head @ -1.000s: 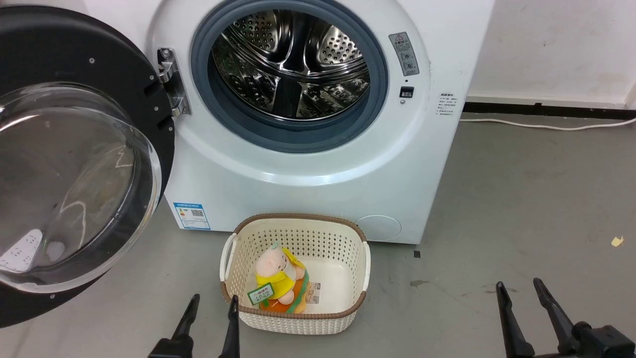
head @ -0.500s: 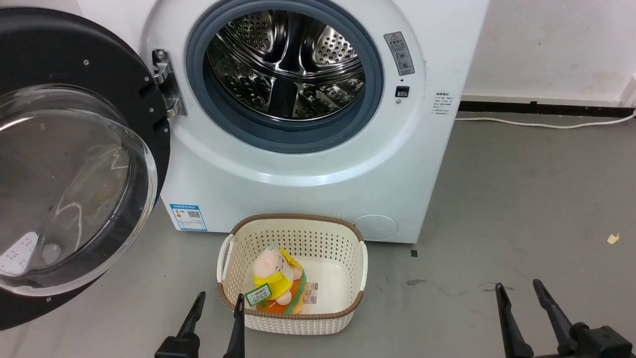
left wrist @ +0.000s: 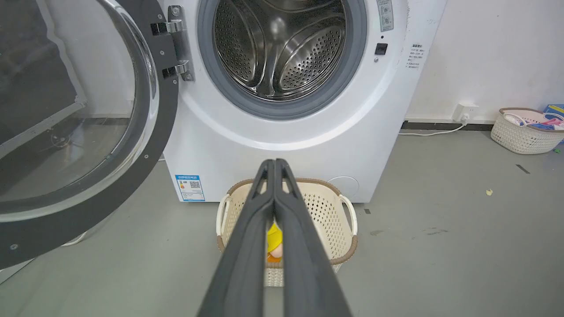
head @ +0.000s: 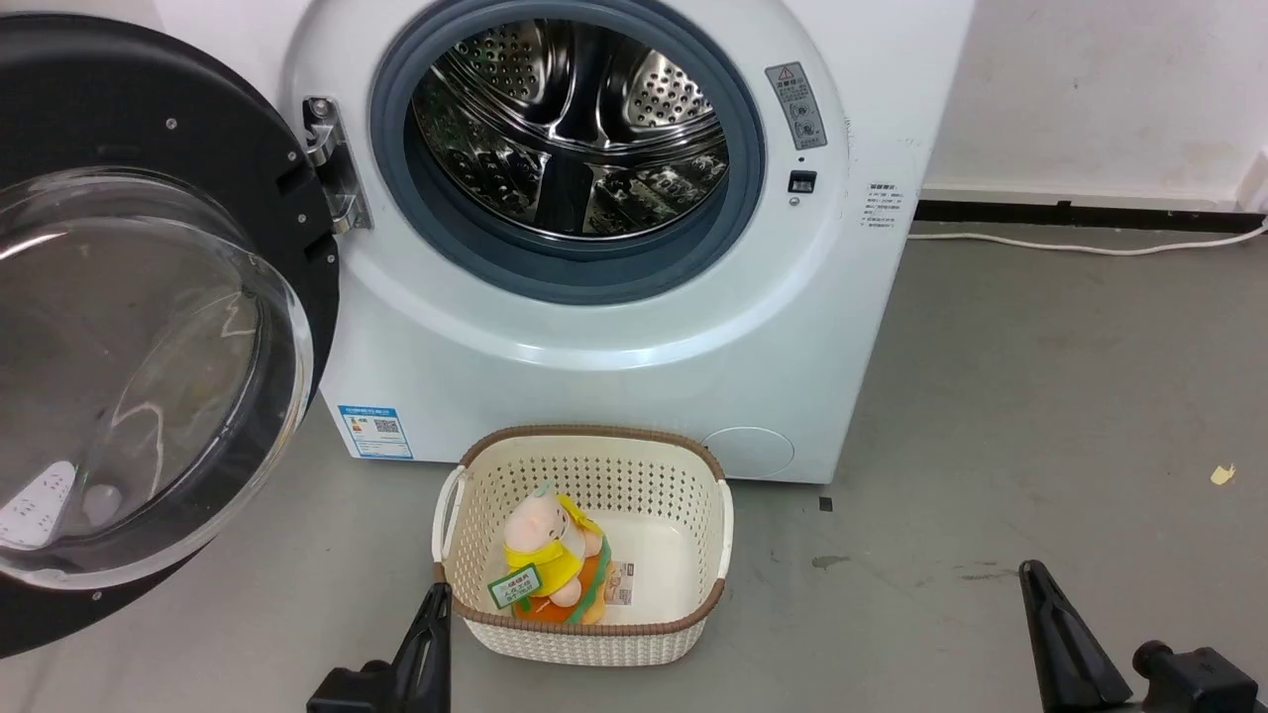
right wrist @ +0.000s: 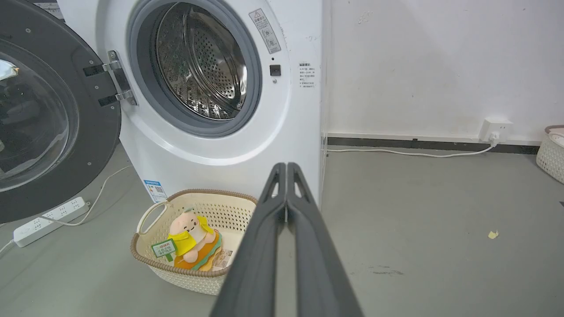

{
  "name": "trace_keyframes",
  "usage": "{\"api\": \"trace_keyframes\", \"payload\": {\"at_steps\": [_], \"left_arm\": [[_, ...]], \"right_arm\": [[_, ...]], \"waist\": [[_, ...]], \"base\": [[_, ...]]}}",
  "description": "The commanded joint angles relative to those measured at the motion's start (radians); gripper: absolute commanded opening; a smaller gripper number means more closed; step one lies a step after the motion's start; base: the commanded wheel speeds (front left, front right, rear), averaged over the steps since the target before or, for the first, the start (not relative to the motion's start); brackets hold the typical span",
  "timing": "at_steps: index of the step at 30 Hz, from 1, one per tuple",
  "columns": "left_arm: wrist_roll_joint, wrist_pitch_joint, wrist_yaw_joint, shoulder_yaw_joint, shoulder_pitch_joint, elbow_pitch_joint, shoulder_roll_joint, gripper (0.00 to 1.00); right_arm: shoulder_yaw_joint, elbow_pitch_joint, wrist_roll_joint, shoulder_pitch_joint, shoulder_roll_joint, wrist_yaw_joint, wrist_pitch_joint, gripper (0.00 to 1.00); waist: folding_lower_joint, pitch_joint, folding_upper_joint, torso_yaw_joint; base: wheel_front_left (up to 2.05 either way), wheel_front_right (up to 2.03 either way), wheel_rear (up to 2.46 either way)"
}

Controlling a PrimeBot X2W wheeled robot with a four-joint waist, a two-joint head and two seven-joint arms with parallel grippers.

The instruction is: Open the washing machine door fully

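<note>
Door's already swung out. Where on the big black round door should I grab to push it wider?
Take the glossy black round door by its flat outer ring, at the lower edge away from the metal hinge, coming from the front with the left pincer. The bulging glass bowl looks too smooth and wide to pinch; the ring's edge probably fits.

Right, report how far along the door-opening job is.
Done, by the look of it: the round glossy black door with the glass bowl stands swung wide to the left of the white front-loading washing machine, steel drum exposed. In hand: nothing; left gripper and right gripper are shut and empty. Left: likely nothing.
</note>
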Motion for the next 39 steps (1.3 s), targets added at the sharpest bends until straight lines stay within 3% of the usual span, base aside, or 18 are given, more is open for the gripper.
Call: {"api": "trace_keyframes", "payload": {"at_steps": [1,39], "left_arm": [[0.007,0.007,-0.003,0.007,-0.005,-0.006,-0.003,0.00],[0.049,0.082,-0.024,0.060,-0.034,-0.043,-0.019,0.00]], "right_arm": [[0.001,-0.004,-0.007,-0.006,0.002,0.000,0.007,0.00],[0.006,-0.029,-0.054,-0.042,0.015,0.000,0.083,0.00]], "waist": [[0.0000,0.001,-0.0001,-0.001],[0.0000,0.010,-0.0001,-0.015]], "base": [[0.00,0.00,0.00],[0.00,0.00,0.00]]}}
